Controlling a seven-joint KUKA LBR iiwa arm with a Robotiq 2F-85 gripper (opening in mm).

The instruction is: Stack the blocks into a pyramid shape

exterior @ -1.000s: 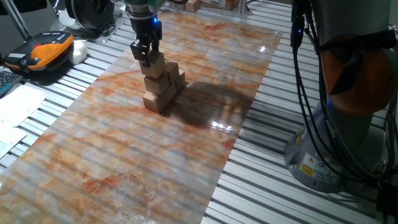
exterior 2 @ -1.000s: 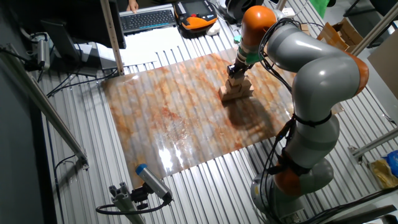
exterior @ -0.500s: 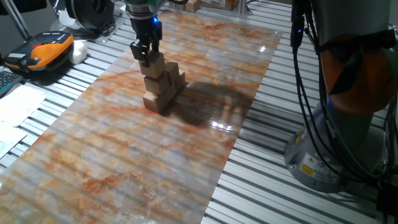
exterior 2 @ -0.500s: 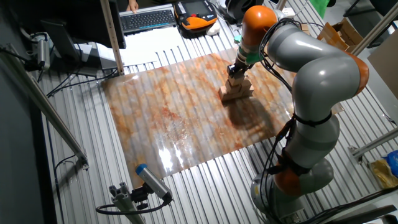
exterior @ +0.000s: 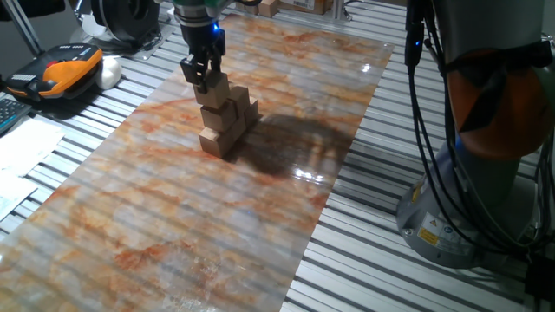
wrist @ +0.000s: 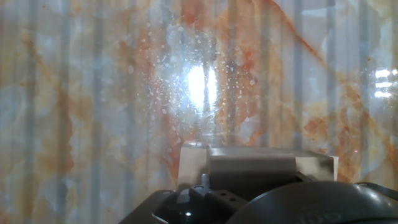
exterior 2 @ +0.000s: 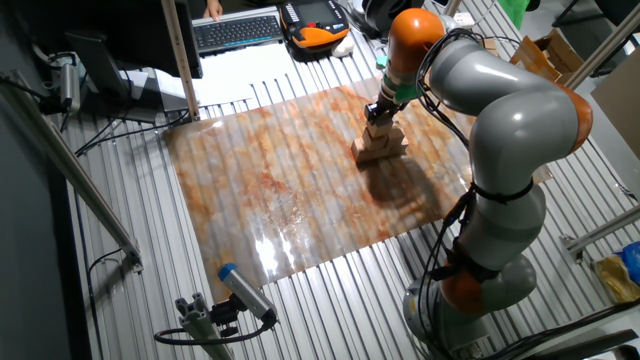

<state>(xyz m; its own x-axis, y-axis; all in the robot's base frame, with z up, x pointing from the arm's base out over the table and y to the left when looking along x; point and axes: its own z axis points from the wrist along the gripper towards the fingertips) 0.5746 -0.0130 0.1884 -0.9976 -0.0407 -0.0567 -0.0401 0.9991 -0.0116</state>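
The pyramid shape (exterior: 225,117) of tan wooden blocks stands on the marbled mat (exterior: 173,217), toward its far left part. It rises in steps, and its top block (exterior: 220,88) sits at the peak. My gripper (exterior: 201,80) comes straight down on that top block with its fingers closed on the block's sides. The other fixed view shows the pile (exterior 2: 379,147) under the gripper (exterior 2: 378,115), with the upper blocks partly hidden. In the hand view a block's pale top face (wrist: 252,163) lies just below the hand over the glossy mat (wrist: 93,93).
An orange and black device (exterior: 65,69) and white papers (exterior: 22,147) lie left of the mat. A keyboard (exterior 2: 238,30) is at the far side. The robot's base (exterior: 451,217) with hanging cables stands to the right. A blue-tipped tool (exterior 2: 245,292) rests near the mat's front edge.
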